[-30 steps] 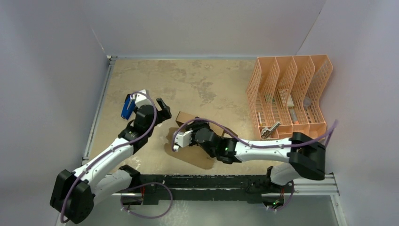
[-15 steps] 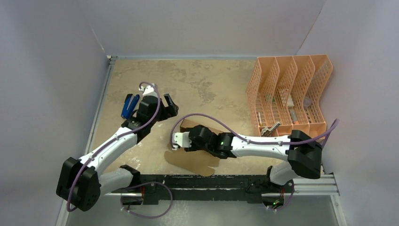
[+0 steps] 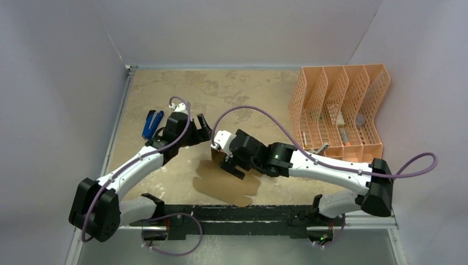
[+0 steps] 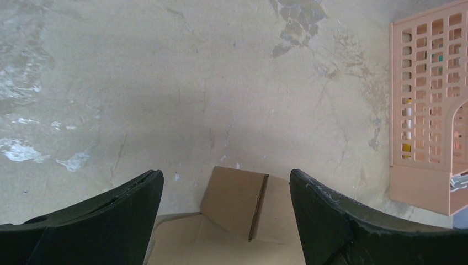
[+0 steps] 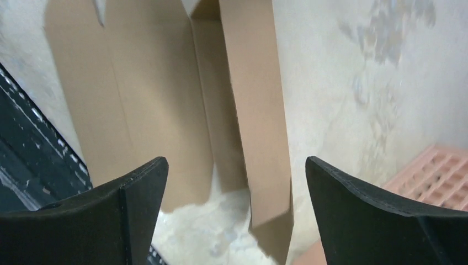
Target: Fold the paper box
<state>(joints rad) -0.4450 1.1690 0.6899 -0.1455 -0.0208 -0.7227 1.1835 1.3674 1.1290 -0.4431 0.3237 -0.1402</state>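
Right gripper (image 5: 234, 163) wider now; box (image 5: 154, 99) creases wrist-only

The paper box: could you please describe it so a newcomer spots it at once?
On the tan table, look near the middle of the front edge. The paper box lies there: plain brown cardboard, mostly flat, unlike the upright peach perforated organizer at right.

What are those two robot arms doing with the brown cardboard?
They are trying to fold a paper box. It is a brown cardboard sheet lying mostly flat on the table, with one flap tilted up. The right gripper hangs open just above it, holding nothing. The left gripper hovers open next to the raised flap, also empty. The box is not folded up yet.
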